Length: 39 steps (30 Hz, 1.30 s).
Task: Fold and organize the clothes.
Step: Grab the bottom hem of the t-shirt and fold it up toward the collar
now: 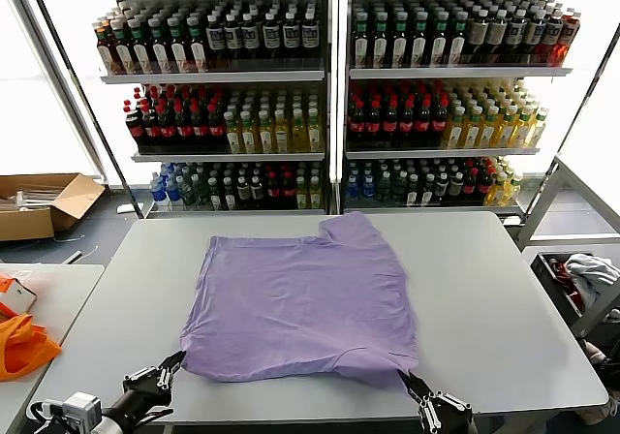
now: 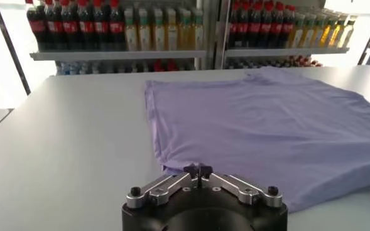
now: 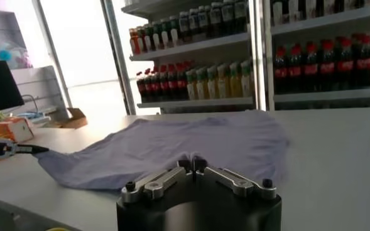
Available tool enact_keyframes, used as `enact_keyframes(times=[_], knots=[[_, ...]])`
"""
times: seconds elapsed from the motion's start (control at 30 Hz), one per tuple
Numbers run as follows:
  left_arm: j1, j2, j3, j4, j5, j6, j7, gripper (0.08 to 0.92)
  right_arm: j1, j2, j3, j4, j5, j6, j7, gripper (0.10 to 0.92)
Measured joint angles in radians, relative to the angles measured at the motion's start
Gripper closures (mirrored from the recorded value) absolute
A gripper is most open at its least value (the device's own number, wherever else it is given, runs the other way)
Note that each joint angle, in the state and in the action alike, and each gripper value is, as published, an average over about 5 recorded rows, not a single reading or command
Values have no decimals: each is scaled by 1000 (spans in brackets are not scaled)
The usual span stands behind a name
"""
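Note:
The clothes are one lavender T-shirt (image 1: pixel 300 298), spread flat on the grey table (image 1: pixel 504 298) with its plain side up and one sleeve pointing toward the shelves. My left gripper (image 1: pixel 176 359) is at the shirt's near left corner, shut on the hem there (image 2: pixel 198 168). At the near right corner my right gripper (image 1: pixel 407 378) is shut on the fabric edge (image 3: pixel 191 163). The shirt (image 2: pixel 266 125) stretches away from both wrists (image 3: pixel 185 141) and lies on the table.
Shelves of bottled drinks (image 1: pixel 329 95) stand behind the table. A side table on the left holds bright orange fabric (image 1: pixel 21 345), with a cardboard box (image 1: pixel 39 201) on the floor beyond. A bin of white-grey clothes (image 1: pixel 581 279) stands at the right.

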Motion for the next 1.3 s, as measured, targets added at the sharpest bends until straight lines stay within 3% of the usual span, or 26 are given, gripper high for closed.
enact_keyframes(times=[0.53, 0.8, 1.3], knots=[[-233, 96, 72, 148, -97, -27, -5, 916, 303, -24, -81, -141, 68, -60, 76, 917], [-325, 105, 107, 223, -107, -21, -10, 904, 410, -34, -117, -179, 80, -90, 80, 917], [-85, 20, 120, 71, 35, 81, -88, 498, 392, -40, -124, -144, 69, -91, 59, 917]])
